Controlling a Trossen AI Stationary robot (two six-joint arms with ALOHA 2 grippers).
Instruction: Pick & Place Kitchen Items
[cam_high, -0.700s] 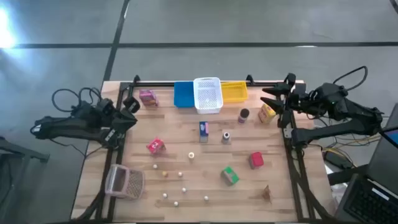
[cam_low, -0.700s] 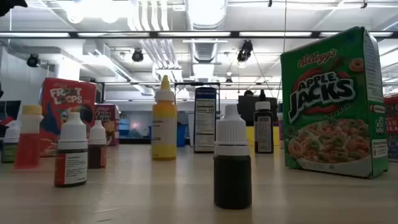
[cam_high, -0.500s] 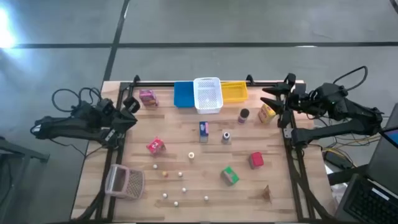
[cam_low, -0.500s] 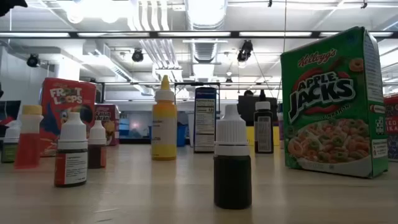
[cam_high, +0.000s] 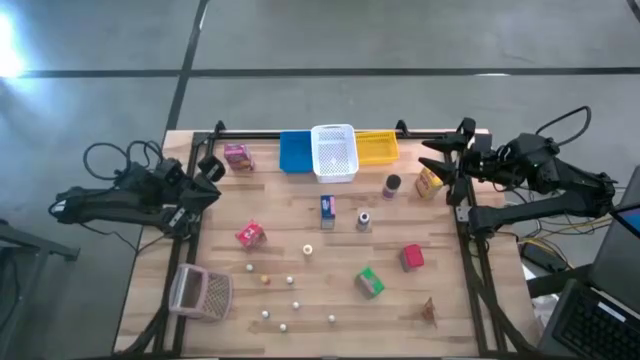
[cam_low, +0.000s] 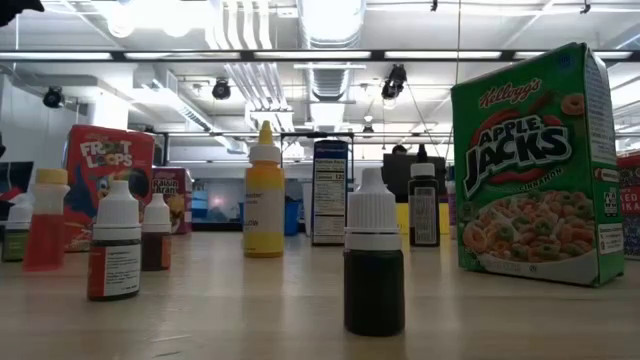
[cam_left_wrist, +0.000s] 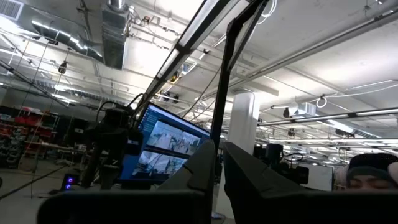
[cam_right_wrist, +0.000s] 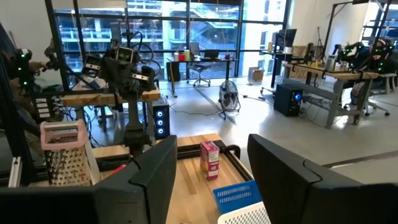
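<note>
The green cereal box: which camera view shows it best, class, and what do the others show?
The low view: the green cereal box stands upright, close, its front label readable. The high view shows it as a small green shape on the table. Neither wrist view shows it.

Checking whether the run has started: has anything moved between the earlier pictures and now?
Nothing visibly changed. The left gripper stays shut at the table's left edge, the right gripper open at its right edge, and every item lies where it was.

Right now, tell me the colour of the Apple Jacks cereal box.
Green, with a red and white logo; the Apple Jacks box shows best in the low view.
</note>
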